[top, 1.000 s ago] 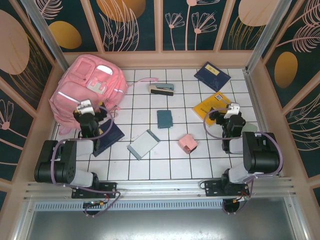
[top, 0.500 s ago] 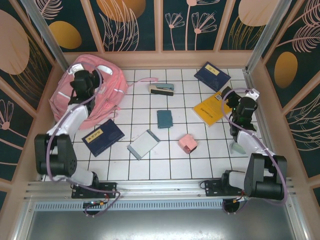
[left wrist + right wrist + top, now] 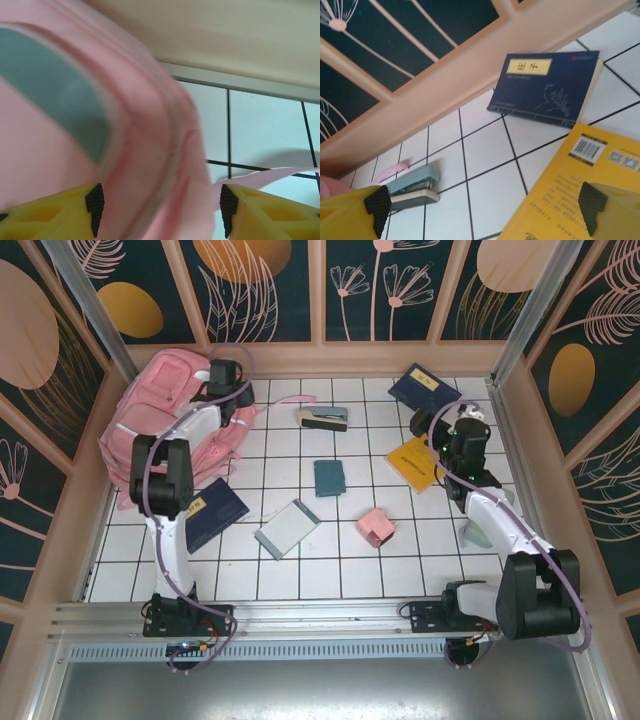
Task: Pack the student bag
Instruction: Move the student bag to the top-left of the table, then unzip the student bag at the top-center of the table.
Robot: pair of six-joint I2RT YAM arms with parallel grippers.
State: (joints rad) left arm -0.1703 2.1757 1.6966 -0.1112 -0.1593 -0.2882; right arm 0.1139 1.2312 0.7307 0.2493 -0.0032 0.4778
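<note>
The student bag (image 3: 150, 425), a big soft pink backpack, lies at the back left of the tiled table. My left gripper (image 3: 222, 374) reaches over its top right corner. In the left wrist view the gripper (image 3: 157, 210) stands astride a thick fold of the bag's pink fabric (image 3: 150, 165). The fold lies against the left pad, and the right pad stands just off it, so the jaws are still open. My right gripper (image 3: 435, 432) hangs open over the left edge of a yellow book (image 3: 420, 462). Nothing sits between its fingers (image 3: 485, 207).
A navy book (image 3: 424, 392) lies at the back right and another (image 3: 212, 513) lies in front of the bag. A stapler (image 3: 322, 418), a teal booklet (image 3: 329, 477), a grey notebook (image 3: 287, 529) and a small pink box (image 3: 376, 526) are spread over the middle tiles.
My left arm swung from the near left up over the bag to its top right corner, its jaws narrowing. My right arm stretched back and left over the yellow book.
</note>
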